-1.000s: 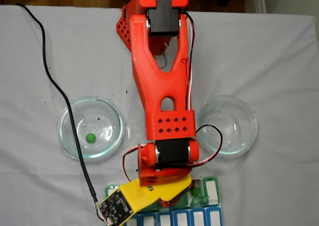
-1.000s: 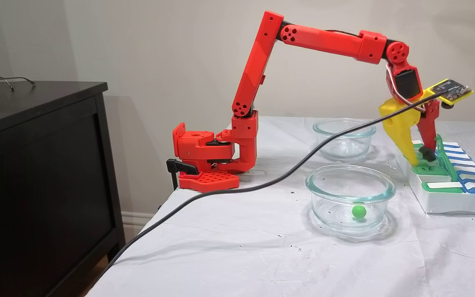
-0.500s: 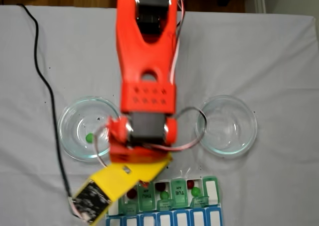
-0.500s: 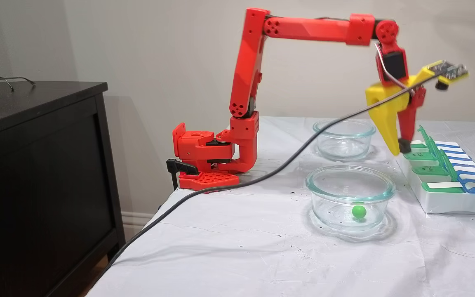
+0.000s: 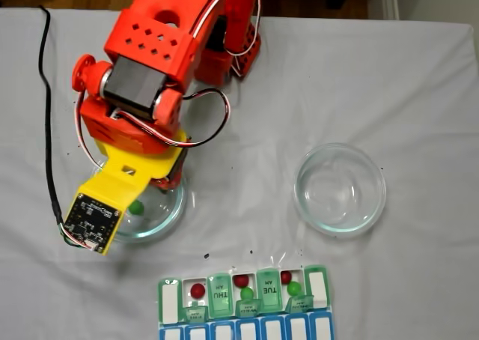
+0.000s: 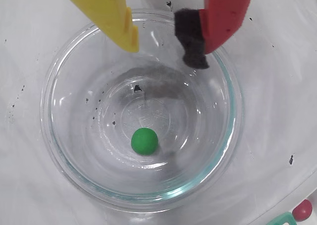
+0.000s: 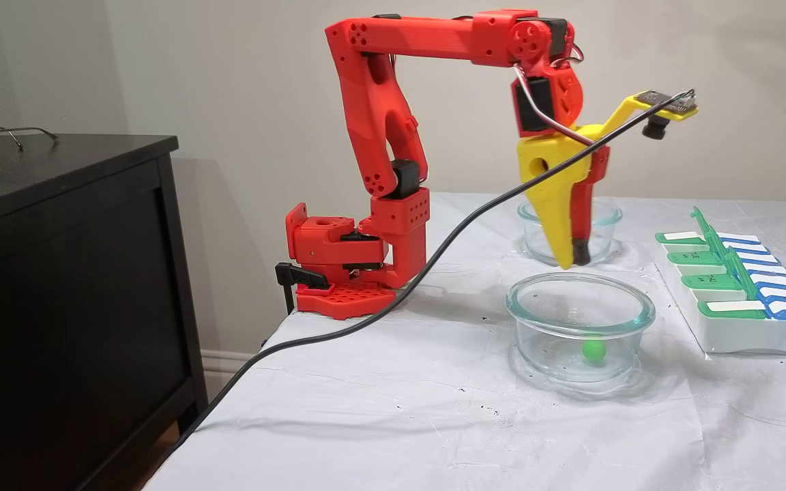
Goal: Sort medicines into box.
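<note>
Swung from the box (image 5: pixel 243 302), hand (image 6: pixel 166 51), fingers apart, hovers seemingly above bowl's green pill (image 6: pixel 144 140).

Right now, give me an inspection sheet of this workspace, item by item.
Surface: white cloth, wrinkled, with black specks.
Job's things: one green pill in the near glass dish; pill organizer with lids up, holding three red and two green pills.
Clutter: second glass dish.
Grippers: gripper open above the dish holding the pill.
Cables: black cable trailing off the table edge.
Surroundings: black cabinet with glasses on top.
</note>
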